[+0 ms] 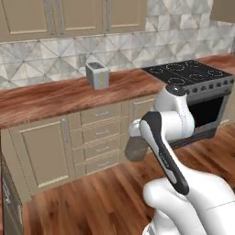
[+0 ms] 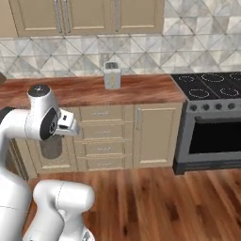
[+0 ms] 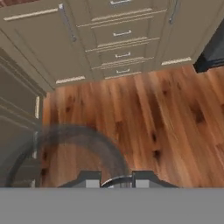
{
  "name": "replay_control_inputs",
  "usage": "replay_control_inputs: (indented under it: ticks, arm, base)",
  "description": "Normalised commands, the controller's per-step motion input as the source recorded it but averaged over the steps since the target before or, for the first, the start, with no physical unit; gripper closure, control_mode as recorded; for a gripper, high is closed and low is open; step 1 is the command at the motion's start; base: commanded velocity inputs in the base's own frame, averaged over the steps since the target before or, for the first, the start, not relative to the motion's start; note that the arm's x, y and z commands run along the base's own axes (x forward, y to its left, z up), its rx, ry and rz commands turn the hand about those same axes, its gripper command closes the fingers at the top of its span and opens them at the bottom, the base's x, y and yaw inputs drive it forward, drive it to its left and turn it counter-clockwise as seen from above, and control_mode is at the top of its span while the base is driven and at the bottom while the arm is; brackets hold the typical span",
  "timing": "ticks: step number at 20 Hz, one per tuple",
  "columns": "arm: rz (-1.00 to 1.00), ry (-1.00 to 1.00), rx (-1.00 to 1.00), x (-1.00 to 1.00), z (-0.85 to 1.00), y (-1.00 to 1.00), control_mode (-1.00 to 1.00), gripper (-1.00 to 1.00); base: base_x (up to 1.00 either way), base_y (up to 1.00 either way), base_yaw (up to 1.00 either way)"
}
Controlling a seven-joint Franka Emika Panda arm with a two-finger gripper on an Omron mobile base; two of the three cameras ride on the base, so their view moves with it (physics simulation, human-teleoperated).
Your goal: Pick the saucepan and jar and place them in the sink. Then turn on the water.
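The jar (image 1: 136,149) is a translucent grey-brown glass cylinder that hangs in the air over the wooden floor, in front of the lower cabinets. My gripper (image 1: 136,139) is above it and shut on its rim. From the right base view the jar (image 2: 51,147) hangs under the hand, with the gripper (image 2: 54,137) at its top. In the hand view the jar (image 3: 65,148) shows as a see-through ring, and the gripper (image 3: 116,180) has its fingertips (image 3: 92,180) closed on the near wall. The saucepan, the sink and the water are out of view.
A silver toaster (image 1: 97,75) stands on the wooden counter (image 1: 46,98) ahead. A black stove (image 1: 193,75) with an oven is to the right. Beige drawers (image 2: 101,136) and cabinet doors line the front, with open wooden floor (image 2: 160,197) below.
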Motion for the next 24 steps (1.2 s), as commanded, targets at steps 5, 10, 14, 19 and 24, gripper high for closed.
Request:
replay_control_inputs:
  ticks: [5, 10, 14, 19, 24]
  arm:
    - [0.0, 0.0, 0.0, 0.0, 0.0, 0.0, 1.0, 1.0]
    - [0.0, 0.0, 0.0, 0.0, 0.0, 0.0, 1.0, 1.0]
    - [0.0, 0.0, 0.0, 0.0, 0.0, 0.0, 1.0, 1.0]
    - [0.0, 0.0, 0.0, 0.0, 0.0, 0.0, 1.0, 1.0]
    - [0.0, 0.0, 0.0, 0.0, 0.0, 0.0, 1.0, 1.0]
  base:
    - [0.66, 0.4, 0.76]
    - [0.88, 0.06, 0.68]
    - [0.66, 0.32, 0.83]
    - [0.44, 0.47, 0.86]
    - [0.45, 0.47, 0.85]
